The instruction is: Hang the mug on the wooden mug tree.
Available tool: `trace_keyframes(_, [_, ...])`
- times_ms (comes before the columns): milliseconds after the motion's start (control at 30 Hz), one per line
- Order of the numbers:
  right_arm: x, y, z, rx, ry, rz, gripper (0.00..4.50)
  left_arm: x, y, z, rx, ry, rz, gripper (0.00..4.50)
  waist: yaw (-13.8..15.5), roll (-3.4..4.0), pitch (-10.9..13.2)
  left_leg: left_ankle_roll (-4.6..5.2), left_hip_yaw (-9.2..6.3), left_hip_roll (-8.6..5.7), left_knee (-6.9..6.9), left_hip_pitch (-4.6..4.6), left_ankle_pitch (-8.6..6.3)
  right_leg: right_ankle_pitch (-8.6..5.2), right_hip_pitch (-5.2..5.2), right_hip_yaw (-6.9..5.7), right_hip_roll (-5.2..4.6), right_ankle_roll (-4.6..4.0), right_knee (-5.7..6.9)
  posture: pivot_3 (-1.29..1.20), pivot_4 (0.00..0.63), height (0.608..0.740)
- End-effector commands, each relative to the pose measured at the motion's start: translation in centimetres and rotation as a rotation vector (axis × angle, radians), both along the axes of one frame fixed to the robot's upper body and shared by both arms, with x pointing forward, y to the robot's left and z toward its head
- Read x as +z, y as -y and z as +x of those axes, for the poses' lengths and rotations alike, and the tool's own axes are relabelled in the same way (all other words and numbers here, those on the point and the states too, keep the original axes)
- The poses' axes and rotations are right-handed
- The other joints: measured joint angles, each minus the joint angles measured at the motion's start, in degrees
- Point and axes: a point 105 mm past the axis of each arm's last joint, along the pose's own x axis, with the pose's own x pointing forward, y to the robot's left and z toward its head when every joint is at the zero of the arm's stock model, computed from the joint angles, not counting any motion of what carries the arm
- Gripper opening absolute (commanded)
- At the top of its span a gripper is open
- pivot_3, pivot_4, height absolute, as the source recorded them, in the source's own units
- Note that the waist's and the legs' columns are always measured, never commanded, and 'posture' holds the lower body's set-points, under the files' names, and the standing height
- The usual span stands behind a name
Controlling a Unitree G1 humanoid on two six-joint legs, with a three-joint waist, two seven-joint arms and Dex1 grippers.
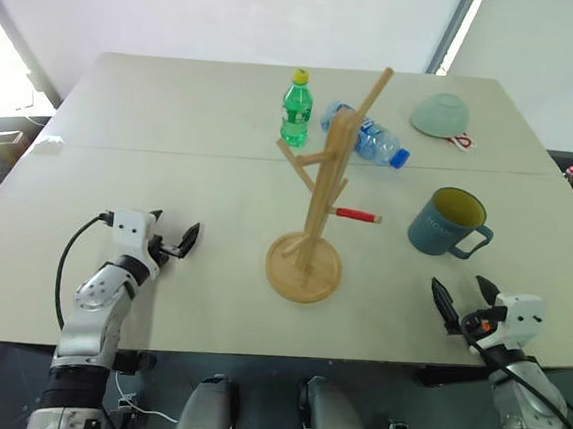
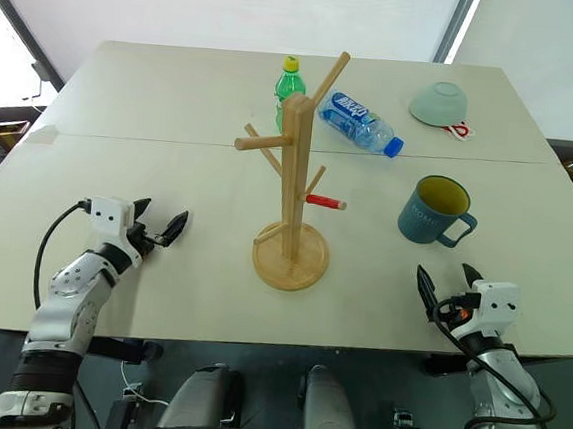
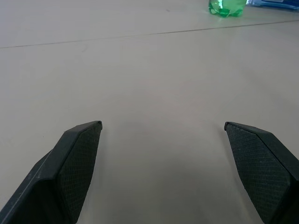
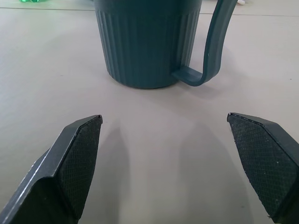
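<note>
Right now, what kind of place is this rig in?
Probably a lab or test room, not a home kitchen. A large plain table stands alone before bare white screens, with staged props on it: a mug, a wooden mug tree and two drink bottles. Loose cabling lies under the table's near edge.

On the table [image 1: 170, 164] we find the mug tree [image 1: 310, 232] standing near the middle, its base on the tabletop. To its right, well apart, stands the mug [image 1: 446, 224], upright, with its handle turned toward the right. Behind the mug tree an upright bottle [image 1: 296, 110] stands, and just to the right of that a second bottle [image 1: 373, 140] lies on its side. Farther right, near the back right corner, a bowl [image 1: 440, 115] rests upside down. Our left gripper [image 1: 172, 240] sits over the near left part of the table, left of the mug tree. Our right gripper [image 1: 465, 298] sits at the near right edge, in front of the mug and apart from it.
</note>
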Motion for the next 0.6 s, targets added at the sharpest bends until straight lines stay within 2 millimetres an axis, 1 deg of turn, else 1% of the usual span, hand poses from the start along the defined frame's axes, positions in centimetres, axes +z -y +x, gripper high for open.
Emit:
trace_keyframes(33, [1.1, 0.5, 0.2, -0.017, 0.043, -0.024, 4.45, -0.2, -0.2, 0.0, 0.007, -0.003, 0.002, 4.50, 0.0, 0.00, 0.0, 0.00, 0.00, 0.00, 0.00, 0.00, 0.00, 0.00, 0.00, 0.00, 0.02, 0.00, 0.00, 0.00, 0.150, 0.740])
trace_keyframes(200, [1.1, 0.4, 0.3, -0.016, 0.041, -0.033, 4.45, -0.1, -0.3, 0.0, 0.021, 0.000, -0.005, 4.50, 0.0, 0.01, 0.0, 0.00, 0.00, 0.00, 0.00, -0.01, 0.00, 0.00, 0.00, 0.00, 0.09, 0.00, 0.00, 0.00, 0.150, 0.740])
trace_keyframes(300, [1.1, 0.5, 0.4, -0.020, 0.037, -0.036, 4.45, 0.1, 0.0, -0.2, 0.002, 0.004, 0.000, 4.50, 0.0, 0.01, 0.0, 0.00, 0.00, 0.00, 0.00, 0.00, 0.00, 0.00, 0.00, 0.00, 0.09, 0.00, 0.00, 0.00, 0.150, 0.740])
trace_keyframes(400, [1.2, 0.8, 0.6, -0.037, 0.034, -0.030, 4.45, 0.7, 1.6, -0.9, -0.111, 0.034, 0.019, 4.50, 0.0, 0.01, 0.0, 0.00, 0.01, 0.00, 0.00, -0.01, 0.00, 0.00, 0.00, 0.01, 0.09, 0.01, 0.00, 0.00, 0.150, 0.740])
trace_keyframes(433, [1.2, 0.8, 0.7, -0.040, 0.036, -0.028, 4.45, 1.0, 2.4, -1.3, -0.173, 0.045, 0.017, 4.50, -0.1, 0.01, 0.0, 0.00, 0.02, 0.00, -0.01, -0.02, 0.00, 0.00, -0.01, 0.01, 0.09, 0.00, -0.01, 0.00, 0.150, 0.740])
trace_keyframes(500, [1.4, 0.9, 0.8, -0.055, 0.043, -0.024, 4.45, 1.8, 4.6, -2.7, -0.342, 0.062, 0.012, 4.50, -0.1, -0.02, 0.0, 0.00, 0.04, 0.00, -0.04, -0.05, 0.00, 0.00, -0.04, 0.03, 0.06, 0.00, -0.05, 0.00, 0.150, 0.740])
trace_keyframes(567, [1.5, 1.0, 1.0, -0.064, 0.052, -0.019, 4.45, 2.0, 6.5, -4.2, -0.493, 0.054, 0.014, 4.50, -0.1, -0.02, 0.0, 0.00, 0.06, -0.01, -0.07, -0.08, 0.00, -0.01, -0.10, 0.05, -0.03, -0.01, -0.07, 0.00, 0.150, 0.740])
trace_keyframes(600, [1.7, 0.9, 1.1, -0.063, 0.059, -0.021, 4.45, 2.2, 7.8, -5.4, -0.599, 0.044, 0.008, 4.50, -0.1, -0.02, 0.0, 0.00, 0.08, -0.01, -0.09, -0.09, 0.00, 0.00, -0.12, 0.07, -0.07, -0.01, -0.08, 0.00, 0.150, 0.740])
